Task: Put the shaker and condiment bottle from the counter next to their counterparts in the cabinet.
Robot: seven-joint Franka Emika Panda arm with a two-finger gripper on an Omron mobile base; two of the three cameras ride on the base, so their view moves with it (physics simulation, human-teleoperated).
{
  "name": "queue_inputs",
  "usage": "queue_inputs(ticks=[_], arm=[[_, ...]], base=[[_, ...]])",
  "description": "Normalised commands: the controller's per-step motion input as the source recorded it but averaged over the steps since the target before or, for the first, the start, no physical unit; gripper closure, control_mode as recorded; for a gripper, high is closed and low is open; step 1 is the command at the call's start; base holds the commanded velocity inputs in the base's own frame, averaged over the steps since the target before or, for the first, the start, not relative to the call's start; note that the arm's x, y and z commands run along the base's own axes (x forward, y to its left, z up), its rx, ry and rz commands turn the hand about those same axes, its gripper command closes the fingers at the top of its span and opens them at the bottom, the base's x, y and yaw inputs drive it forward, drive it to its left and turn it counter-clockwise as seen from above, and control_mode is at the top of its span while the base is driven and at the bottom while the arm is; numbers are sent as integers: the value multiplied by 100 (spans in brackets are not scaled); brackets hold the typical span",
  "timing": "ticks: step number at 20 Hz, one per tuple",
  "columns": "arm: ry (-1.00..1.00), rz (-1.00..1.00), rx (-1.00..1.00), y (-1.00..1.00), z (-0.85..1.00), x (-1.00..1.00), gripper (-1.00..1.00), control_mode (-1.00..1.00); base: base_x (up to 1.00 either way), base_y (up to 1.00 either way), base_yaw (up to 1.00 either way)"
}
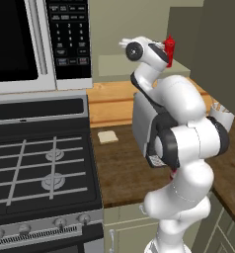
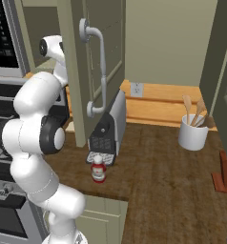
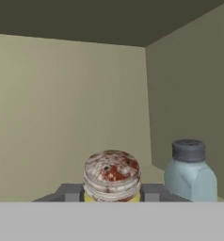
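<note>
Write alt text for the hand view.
The hand holds the shaker, its pale top speckled red, inside the cabinet facing the beige back wall. A pale blue shaker with a dark grey cap stands to its right near the corner.

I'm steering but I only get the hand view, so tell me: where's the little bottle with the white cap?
Observer: The condiment bottle stands on the wooden counter, in front of a grey appliance.
Operator: Is a red bottle near the shaker?
Observer: Yes, a red squeeze bottle stands in the cabinet, right beside the robot's hand.
Operator: Is the cabinet door open?
Observer: Yes, the door hangs open above the counter.
</note>
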Motion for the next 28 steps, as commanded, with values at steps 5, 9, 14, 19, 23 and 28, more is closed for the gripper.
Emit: queue_inputs(ticks=[5, 9, 14, 19, 23, 28], arm=[[0, 0, 0, 0, -9, 19, -100, -100], [0, 0, 0, 0, -6, 17, -100, -100], [0, 0, 0, 1, -2, 7, -100, -100], [-5, 0, 0, 26, 0, -26, -100, -100], [-14, 0, 0, 21, 0, -39, -100, -100], [-16, 0, 1, 0, 0, -77, -100, -100]], base=[[0, 0, 0], [0, 0, 0], [0, 0, 0], [0, 0, 0], [0, 0, 0], [0, 0, 0]])
